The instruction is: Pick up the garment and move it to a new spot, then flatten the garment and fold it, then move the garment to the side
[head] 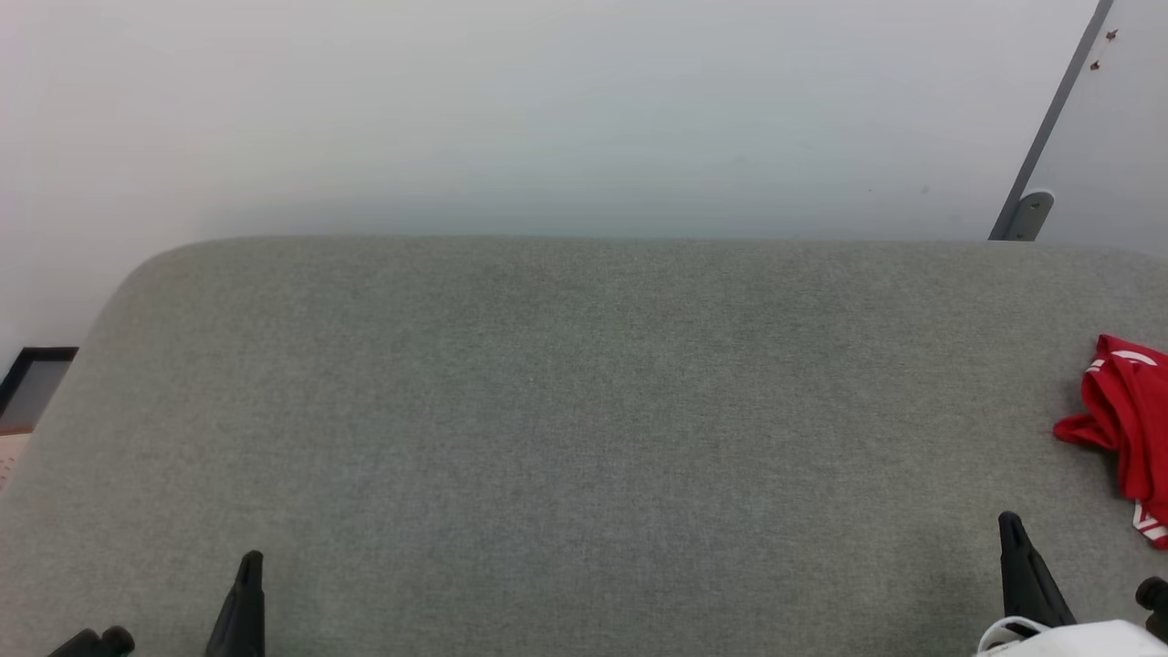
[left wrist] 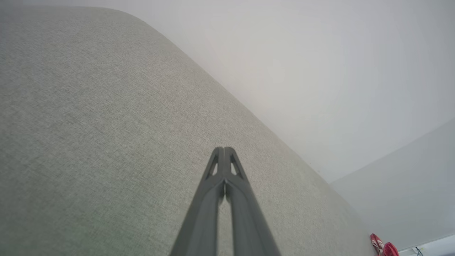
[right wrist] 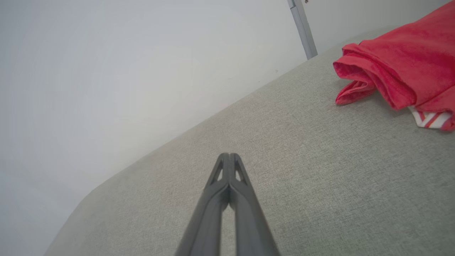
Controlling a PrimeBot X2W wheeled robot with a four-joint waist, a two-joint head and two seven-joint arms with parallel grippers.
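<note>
Head view: garment point(head: 1127, 411) lies bunched on the grey cushion point(head: 584, 411), beyond the right jaws; both jaws closed, empty. Risk: pinching one fold may lift it tangled.

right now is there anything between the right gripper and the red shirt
No, that stretch is bare grey fabric surface between the right gripper and the red shirt; the right wrist view shows it plainly.

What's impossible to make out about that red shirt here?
- Garment, head view: the right edge cuts it off.
- Right wrist view: its own folds hide its front, and the edge crops it.
- Left wrist view: too small, at the bottom corner.
- Dark frame, head view: cropped by the left edge.
</note>
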